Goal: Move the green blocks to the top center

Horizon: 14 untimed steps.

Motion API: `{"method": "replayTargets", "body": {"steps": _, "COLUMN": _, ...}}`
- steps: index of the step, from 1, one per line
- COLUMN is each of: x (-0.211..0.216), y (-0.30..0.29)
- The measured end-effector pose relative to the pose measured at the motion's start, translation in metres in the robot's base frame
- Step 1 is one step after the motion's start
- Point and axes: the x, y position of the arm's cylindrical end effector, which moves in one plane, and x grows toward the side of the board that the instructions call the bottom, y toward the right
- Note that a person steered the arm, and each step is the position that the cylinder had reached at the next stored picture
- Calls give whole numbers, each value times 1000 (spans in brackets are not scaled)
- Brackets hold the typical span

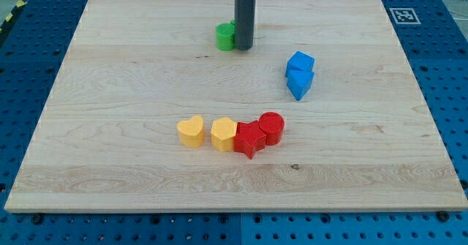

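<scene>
- My tip (243,47) rests on the desk (131,69) at the view's top centre; this rod carries no jaws and holds nothing.
- A green block (225,36), partly hidden, touches the tip's left side.
- Two blue blocks (300,74) sit to the right; yellow (191,131) and red (260,132) ones line up below.

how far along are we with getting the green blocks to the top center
Mostly done, it seems: the green block already sits near the top centre of the wooden board. In hand: my tip stands right against its right side. A sliver of green shows behind the rod, perhaps a second green block, but I cannot tell. Left: pushing the green further up, to the board's top edge. The yellow, red and blue blocks lie apart, lower down.
</scene>
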Motion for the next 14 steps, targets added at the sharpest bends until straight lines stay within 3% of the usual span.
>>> {"method": "replayTargets", "body": {"steps": 2, "x": 26, "y": 6}}
{"method": "replayTargets", "body": {"steps": 3, "x": 12, "y": -24}}
{"method": "replayTargets", "body": {"steps": 4, "x": -39, "y": -35}}
{"method": "replayTargets", "body": {"steps": 5, "x": -62, "y": -35}}
{"method": "replayTargets", "body": {"steps": 7, "x": 8, "y": -19}}
{"method": "replayTargets", "body": {"steps": 9, "x": -19, "y": 24}}
{"method": "replayTargets", "body": {"steps": 10, "x": -28, "y": -4}}
{"method": "replayTargets", "body": {"steps": 13, "x": -50, "y": -9}}
{"method": "replayTargets", "body": {"steps": 14, "x": -32, "y": -19}}
